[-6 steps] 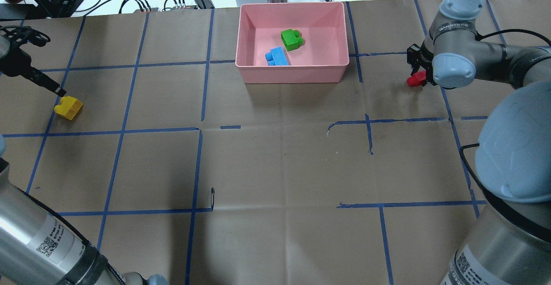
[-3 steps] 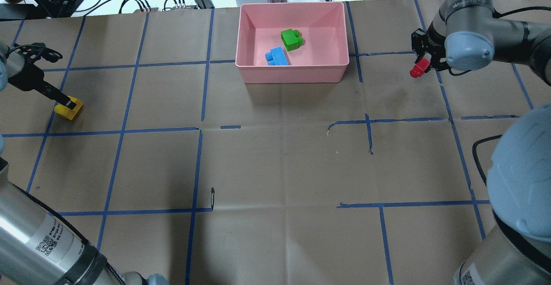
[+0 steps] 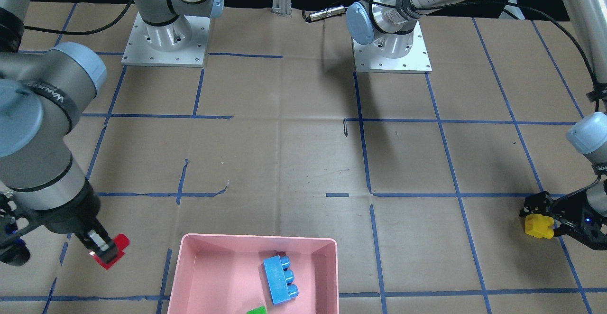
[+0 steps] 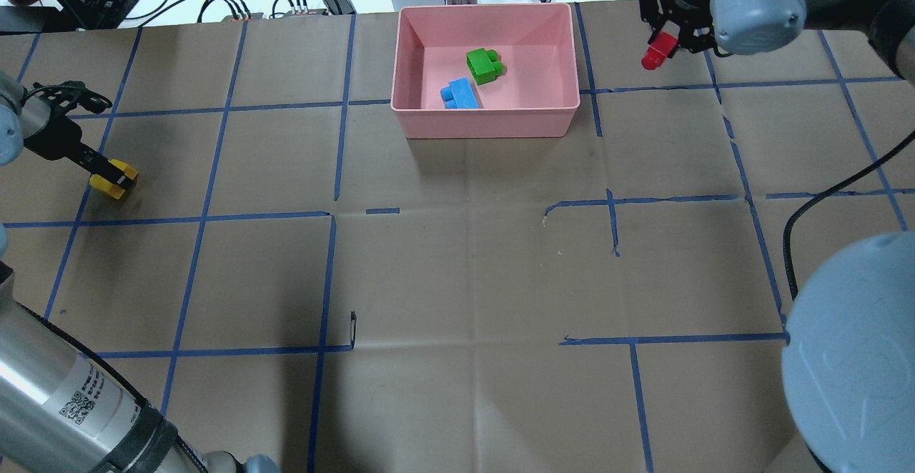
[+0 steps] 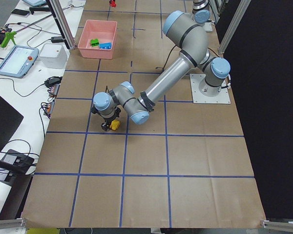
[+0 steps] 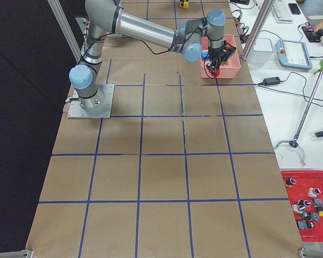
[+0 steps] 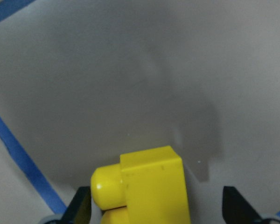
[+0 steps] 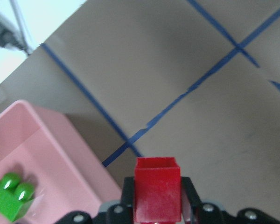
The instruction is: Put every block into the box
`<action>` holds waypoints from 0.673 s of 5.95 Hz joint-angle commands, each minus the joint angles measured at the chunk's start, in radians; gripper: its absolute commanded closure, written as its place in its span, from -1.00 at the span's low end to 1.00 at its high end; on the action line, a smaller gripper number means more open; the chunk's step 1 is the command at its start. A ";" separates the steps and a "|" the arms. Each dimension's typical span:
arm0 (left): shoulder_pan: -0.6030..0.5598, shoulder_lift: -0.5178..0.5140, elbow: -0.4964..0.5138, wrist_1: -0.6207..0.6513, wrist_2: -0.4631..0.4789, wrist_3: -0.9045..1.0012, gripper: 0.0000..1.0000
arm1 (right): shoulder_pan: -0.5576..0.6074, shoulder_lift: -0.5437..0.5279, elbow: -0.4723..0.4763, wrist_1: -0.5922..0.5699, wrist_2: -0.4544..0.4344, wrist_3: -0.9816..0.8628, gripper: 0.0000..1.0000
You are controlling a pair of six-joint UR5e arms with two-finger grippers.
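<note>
At the far left of the overhead view the left gripper [image 4: 114, 173] is down at the table [image 4: 457, 280], its jaws spread on either side of the yellow block [image 4: 106, 186]. The wrist camera shows one finger [image 7: 81, 207] right against the block's stud side, while the other finger [image 7: 238, 207] stands off with a clear gap of bare paper between it and the block. The yellow block rests on the brown paper near a line of blue tape [image 7: 18, 158], well apart from the box.

In the middle, at the far edge of the table, sits the pink box [image 4: 486, 124]. Inside it lie the blue block [image 4: 457, 93], close to the near wall, and the green block [image 4: 485, 66], a little farther back and to the right; the two are close together but not touching.

To the right of the box, the right gripper [image 4: 658, 48] is pinching the red block [image 8: 157, 193] between its two fingers. The block's hollow end faces the wrist camera. It is held above the paper, outside the box and near its right wall, with the box corner and the green block showing at the lower left of that wrist view
</note>
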 commanded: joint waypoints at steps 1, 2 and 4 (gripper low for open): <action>0.001 0.000 -0.001 0.006 0.000 0.001 -0.55 | 0.136 0.132 -0.155 -0.084 0.175 -0.002 0.99; 0.001 0.000 -0.001 0.024 0.002 0.006 -0.30 | 0.181 0.221 -0.232 -0.157 0.194 0.017 0.96; -0.002 0.000 0.012 0.040 0.012 0.016 0.34 | 0.198 0.242 -0.256 -0.150 0.162 0.018 -0.98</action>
